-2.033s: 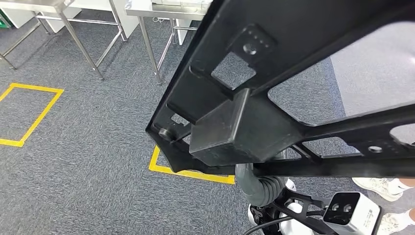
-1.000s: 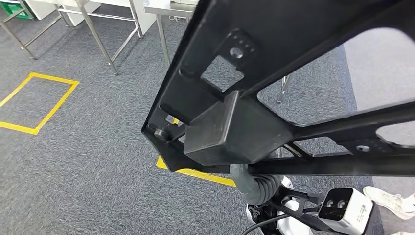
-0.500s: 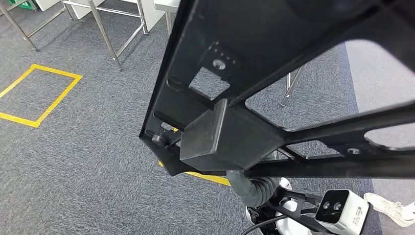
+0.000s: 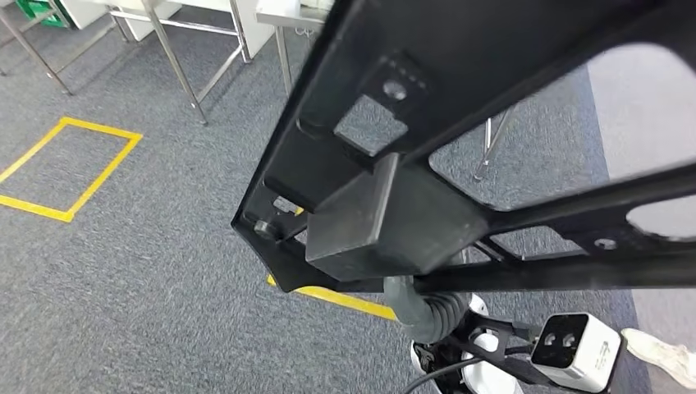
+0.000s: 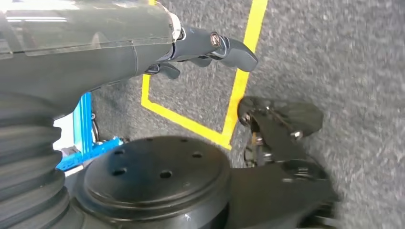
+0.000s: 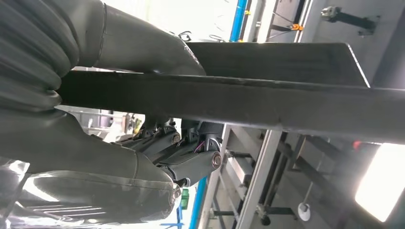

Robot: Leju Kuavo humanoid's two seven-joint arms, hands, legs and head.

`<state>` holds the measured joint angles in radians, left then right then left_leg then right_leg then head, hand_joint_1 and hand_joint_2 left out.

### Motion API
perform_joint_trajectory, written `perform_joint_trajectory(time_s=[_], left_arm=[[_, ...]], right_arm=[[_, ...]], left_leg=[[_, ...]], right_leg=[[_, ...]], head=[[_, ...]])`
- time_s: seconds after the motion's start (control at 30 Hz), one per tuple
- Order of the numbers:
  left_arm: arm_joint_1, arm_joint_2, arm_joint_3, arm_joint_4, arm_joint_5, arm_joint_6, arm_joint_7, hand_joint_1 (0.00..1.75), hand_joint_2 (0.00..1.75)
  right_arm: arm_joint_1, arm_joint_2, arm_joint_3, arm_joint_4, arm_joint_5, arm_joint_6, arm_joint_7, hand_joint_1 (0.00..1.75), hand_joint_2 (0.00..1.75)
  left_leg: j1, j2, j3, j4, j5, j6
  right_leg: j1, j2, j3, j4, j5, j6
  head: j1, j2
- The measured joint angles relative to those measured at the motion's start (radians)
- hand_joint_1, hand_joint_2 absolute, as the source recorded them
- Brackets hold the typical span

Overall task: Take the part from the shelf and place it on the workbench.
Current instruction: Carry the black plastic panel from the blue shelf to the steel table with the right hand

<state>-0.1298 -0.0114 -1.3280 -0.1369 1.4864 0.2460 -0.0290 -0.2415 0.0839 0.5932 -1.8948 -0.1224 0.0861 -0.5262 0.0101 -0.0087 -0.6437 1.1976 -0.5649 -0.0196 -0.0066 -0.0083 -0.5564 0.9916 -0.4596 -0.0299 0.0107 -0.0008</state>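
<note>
Even, bright overhead light falls on the grey carpet (image 4: pixel 148 271) in the head view, with soft shadows. The black part (image 4: pixel 460 148) sits close and slightly soft. The left wrist view is motion-blurred. In the right wrist view, glare burns out a ceiling light.

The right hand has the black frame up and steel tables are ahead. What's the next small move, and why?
Probably keep walking toward the steel tables with the frame held up. The right hand grips one of its bars, the frame hangs over carpet, and the left hand hangs free.
</note>
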Motion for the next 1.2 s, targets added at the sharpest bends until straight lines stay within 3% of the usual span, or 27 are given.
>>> perform_joint_trajectory(time_s=[0.07,0.1,0.17,0.2,0.27,0.37,0.43,0.53,0.57,0.6,0.63,0.7,0.77,0.87,0.9,0.97,1.03,1.07,1.1,1.13,1.17,1.2], left_arm=[[0.001,0.0,-0.001,0.0,0.001,0.0,0.0,0.0,1.75],[0.0,0.0,-0.002,0.0,0.001,0.0,-0.001,0.0,1.75],[0.001,0.001,-0.003,0.0,0.0,-0.001,0.0,0.0,1.75],[0.002,0.001,-0.004,0.0,0.0,-0.001,0.0,0.0,1.75],[0.002,0.001,-0.005,0.0,0.0,-0.001,0.002,0.0,1.75],[0.004,0.001,-0.006,0.0,0.0,0.0,0.004,0.0,1.75],[0.004,0.002,-0.006,0.0,0.0,0.001,0.004,0.0,1.75],[0.004,0.002,-0.006,0.001,-0.001,0.001,0.003,0.0,1.75],[0.005,0.002,-0.006,0.001,-0.001,0.001,0.003,0.0,1.75],[0.006,0.002,-0.006,0.001,0.0,0.001,0.003,0.0,1.75],[0.006,0.002,-0.006,0.001,0.0,0.001,0.003,0.0,1.75],[0.006,0.001,-0.006,0.001,0.0,0.001,0.003,0.0,1.75],[0.004,0.0,-0.006,0.001,0.002,0.0,0.003,0.0,1.75],[0.003,-0.001,-0.006,0.001,0.003,0.0,0.002,0.0,1.75],[0.002,-0.001,-0.006,0.001,0.003,0.0,0.002,0.0,1.75],[-0.002,-0.001,-0.006,0.001,0.003,0.0,0.002,0.0,1.75],[-0.002,-0.001,-0.007,0.001,0.004,0.0,0.002,0.0,1.75],[0.0,-0.001,-0.007,0.001,0.005,0.0,0.001,0.0,1.75],[0.002,-0.001,-0.007,0.001,0.006,0.0,0.0,0.0,1.75],[0.003,-0.001,-0.008,0.001,0.007,-0.001,-0.001,0.0,1.75],[0.003,0.0,-0.008,0.001,0.007,-0.001,-0.003,0.0,1.75],[0.003,0.0,-0.009,0.001,0.007,-0.001,-0.004,0.0,1.75]], right_arm=[[0.002,0.0,0.0,0.001,0.0,0.001,0.001,1.75,1.75],[0.003,0.0,0.0,0.002,0.0,0.002,0.001,1.75,1.75],[0.004,0.0,0.0,0.002,0.0,0.003,0.001,1.75,1.75],[0.004,0.0,0.0,0.003,0.0,0.003,0.001,1.75,1.75],[0.006,0.0,0.0,0.001,0.0,0.004,0.001,1.75,1.75],[0.01,0.0,0.0,-0.004,0.001,0.005,0.001,1.75,1.75],[0.01,0.001,0.0,-0.01,0.001,0.005,-0.001,1.75,1.75],[0.014,0.001,-0.001,-0.012,0.003,0.006,-0.001,1.75,1.75],[0.015,0.001,-0.001,-0.012,0.003,0.006,-0.001,1.75,1.75],[0.016,0.001,-0.001,-0.012,0.004,0.007,-0.001,1.75,1.75],[0.017,0.001,-0.001,-0.012,0.004,0.007,-0.001,1.75,1.75],[0.017,0.001,-0.002,-0.012,0.004,0.008,0.0,1.75,1.75],[0.017,0.001,-0.003,-0.012,0.005,0.009,0.001,1.75,1.75],[0.017,0.002,-0.004,-0.014,0.006,0.009,0.002,1.75,1.75],[0.016,0.003,-0.004,-0.015,0.006,0.01,0.001,1.75,1.75],[0.015,0.006,-0.004,-0.017,0.006,0.012,0.001,1.75,1.75],[0.014,0.007,-0.005,-0.017,0.006,0.015,0.001,1.75,1.75],[0.015,0.008,-0.005,-0.017,0.006,0.017,0.001,1.75,1.75],[0.015,0.008,-0.005,-0.017,0.006,0.018,0.001,1.75,1.75],[0.015,0.008,-0.005,-0.016,0.006,0.02,0.001,1.75,1.75],[0.015,0.008,-0.005,-0.016,0.006,0.021,0.001,1.75,1.75],[0.015,0.008,-0.005,-0.016,0.006,0.022,0.001,1.75,1.75]], left_leg=[[0.002,0.001,-0.064,0.098,-0.017,-0.007],[0.003,0.002,-0.069,0.091,0.005,-0.008],[0.005,0.006,-0.023,-0.028,0.09,-0.009],[0.003,0.008,0.006,-0.091,0.119,-0.007],[0.001,0.011,0.039,-0.16,0.129,0.005],[0.001,0.006,0.05,-0.174,0.114,0.027],[0.004,0.003,0.069,-0.182,0.106,0.039],[0.003,0.001,0.093,-0.187,0.089,0.047],[0.002,-0.001,0.101,-0.187,0.081,0.047],[0.001,-0.002,0.112,-0.187,0.072,0.047],[0.0,-0.004,0.125,-0.188,0.063,0.046],[-0.002,-0.006,0.153,-0.189,0.043,0.043],[-0.004,-0.008,0.17,-0.194,0.025,0.034],[-0.006,-0.006,0.182,-0.18,0.025,0.016],[-0.006,-0.004,0.178,-0.155,0.03,0.013],[-0.004,-0.001,0.126,-0.06,0.02,0.006],[-0.001,0.001,0.038,0.062,-0.032,-0.002],[0.001,0.001,0.002,0.098,-0.063,-0.006],[0.002,0.002,-0.021,0.105,-0.081,-0.009],[0.003,0.002,-0.03,0.082,-0.074,-0.01],[0.003,0.003,-0.026,0.032,-0.042,-0.011],[0.003,0.004,-0.015,-0.033,0.014,-0.01]], right_leg=[[0.001,0.0,0.01,0.003,-0.012,0.0],[0.0,0.0,0.017,0.004,-0.019,0.002],[-0.001,0.001,0.038,0.007,-0.039,0.008],[0.001,0.001,0.046,0.01,-0.049,0.013],[0.003,0.002,0.053,0.013,-0.062,0.024],[0.005,0.002,0.052,0.028,-0.064,0.035],[0.003,0.003,0.021,0.095,-0.075,0.043],[0.0,0.004,-0.106,0.273,-0.133,0.053],[0.0,0.004,-0.142,0.306,-0.144,0.053],[0.001,0.004,-0.163,0.307,-0.136,0.051],[0.002,0.004,-0.165,0.274,-0.106,0.046],[0.009,0.006,-0.136,0.147,-0.002,0.029],[0.02,0.008,-0.113,0.06,0.053,0.012],[0.02,0.011,-0.091,0.032,0.051,0.0],[0.017,0.011,-0.077,0.024,0.049,-0.003],[0.01,0.008,-0.053,0.013,0.041,-0.009],[0.009,0.008,-0.037,0.012,0.026,-0.012],[0.009,0.009,-0.029,0.012,0.018,-0.011],[0.008,0.01,-0.017,0.012,0.009,-0.01],[0.006,0.011,-0.004,0.012,-0.002,-0.008],[0.005,0.011,0.011,0.012,-0.013,-0.004],[0.004,0.011,0.024,0.012,-0.024,-0.001]], head=[[-0.001,0.0],[-0.001,0.0],[-0.001,0.0],[-0.001,0.0],[-0.003,0.0],[-0.006,0.0],[-0.003,0.0],[-0.001,0.0],[0.0,0.0],[0.0,0.0],[0.0,0.0],[0.0,0.0],[-0.002,0.0],[-0.003,0.0],[-0.004,0.0],[-0.006,0.0],[-0.008,0.0],[-0.008,0.0],[-0.008,0.0],[-0.008,0.0],[-0.008,0.0],[-0.008,0.0]])
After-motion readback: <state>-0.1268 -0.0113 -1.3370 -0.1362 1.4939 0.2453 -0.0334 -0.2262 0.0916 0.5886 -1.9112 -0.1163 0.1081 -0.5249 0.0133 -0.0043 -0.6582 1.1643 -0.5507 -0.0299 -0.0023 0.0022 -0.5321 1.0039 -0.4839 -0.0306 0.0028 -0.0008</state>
